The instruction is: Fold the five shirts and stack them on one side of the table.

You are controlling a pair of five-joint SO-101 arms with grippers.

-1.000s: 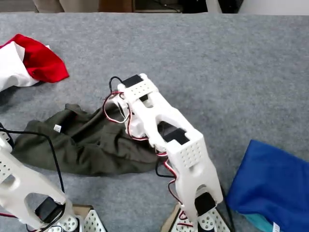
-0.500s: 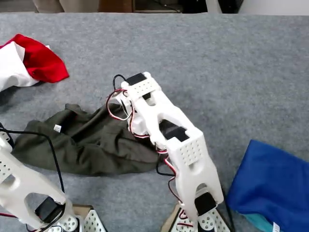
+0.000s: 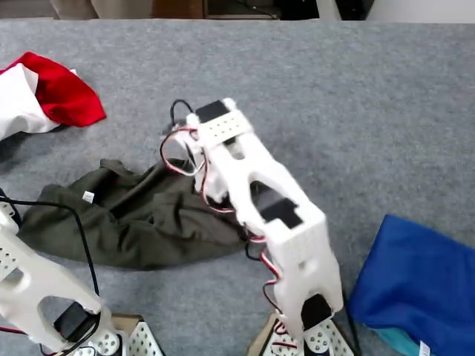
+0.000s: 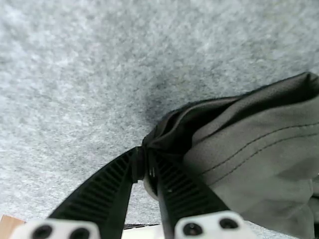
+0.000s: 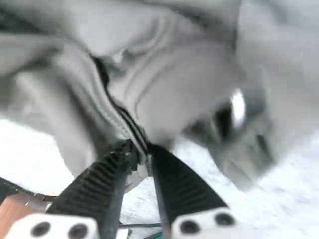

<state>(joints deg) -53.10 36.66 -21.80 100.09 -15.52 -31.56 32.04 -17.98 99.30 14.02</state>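
Olive shirt, edges pinched in left tool, right tool

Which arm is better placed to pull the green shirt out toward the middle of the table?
Likely the right. The right gripper is shut on the green shirt at its edge nearest the middle of the table; the left gripper pinches an edge at the left side.
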